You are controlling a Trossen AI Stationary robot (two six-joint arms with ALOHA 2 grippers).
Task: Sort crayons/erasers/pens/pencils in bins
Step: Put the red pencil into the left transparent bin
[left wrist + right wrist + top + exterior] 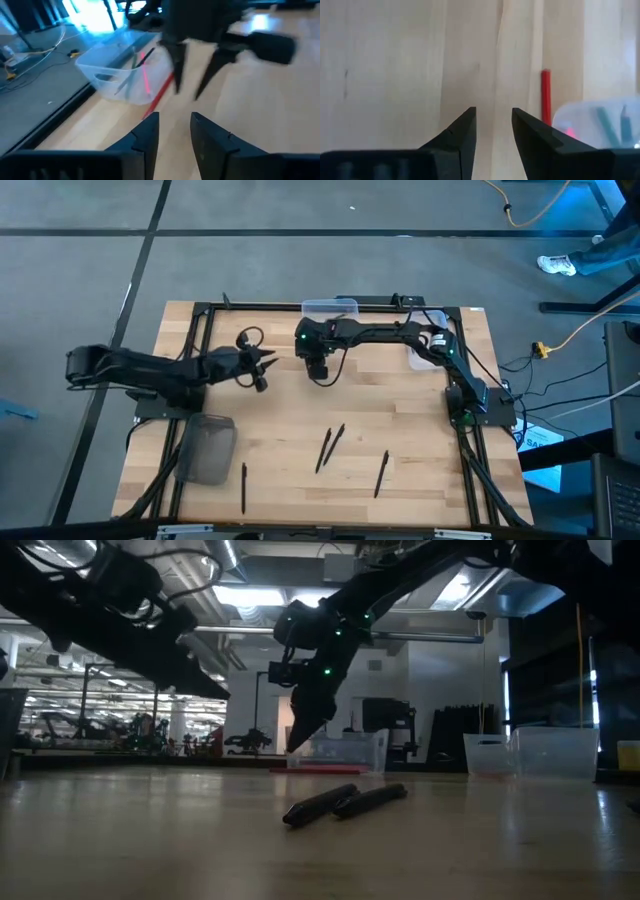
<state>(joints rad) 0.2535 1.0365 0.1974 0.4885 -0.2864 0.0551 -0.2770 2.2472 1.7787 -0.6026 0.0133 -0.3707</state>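
Observation:
Several dark pens lie flat on the wooden table: a pair near the middle, which also shows in the low view, one near the front left, and one near the front right. A red pencil lies flat beside a clear bin that holds coloured pencils. A second clear bin stands at the right, and a dark grey bin at the front left. My left gripper is open and empty, at the left. My right gripper is open and empty above bare table, pointing down.
The clear bin with pencils stands at the table's far edge. My right arm stretches across the far part of the table from its base at the right. Bare wood lies between the two grippers and the pens.

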